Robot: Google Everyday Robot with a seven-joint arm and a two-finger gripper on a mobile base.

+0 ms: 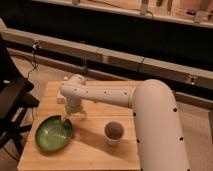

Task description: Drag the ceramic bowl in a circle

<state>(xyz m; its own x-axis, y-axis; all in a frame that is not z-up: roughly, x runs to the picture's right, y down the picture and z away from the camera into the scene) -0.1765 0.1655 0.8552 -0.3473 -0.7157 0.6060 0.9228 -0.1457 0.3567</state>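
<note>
Ceramic bowl dragging is the job here, and from where I stand the big white arm (150, 110) dominates the right half of the frame, its thick body rising from the lower right and reaching leftward across the wooden table (90, 150), which fills the lower centre. Next in size is the ceramic bowl (52, 134), glossy green and shallow, sitting at the lower left of the table, close to its left edge. A small whitish cup (114, 132) stands right of the bowl, well apart from it, just left of the arm's body. Smallest of all is the gripper (66, 118), pointing down at the bowl's upper right rim and seemingly touching it. By my reckoning the robot is at the contact stage, engaged with the rim and either about to start or partway through the circle; how far round I cannot judge. The next move calls for steady downward pressure on the rim while sweeping a curved path, keeping the bowl off the table's left edge and away from the cup.
</note>
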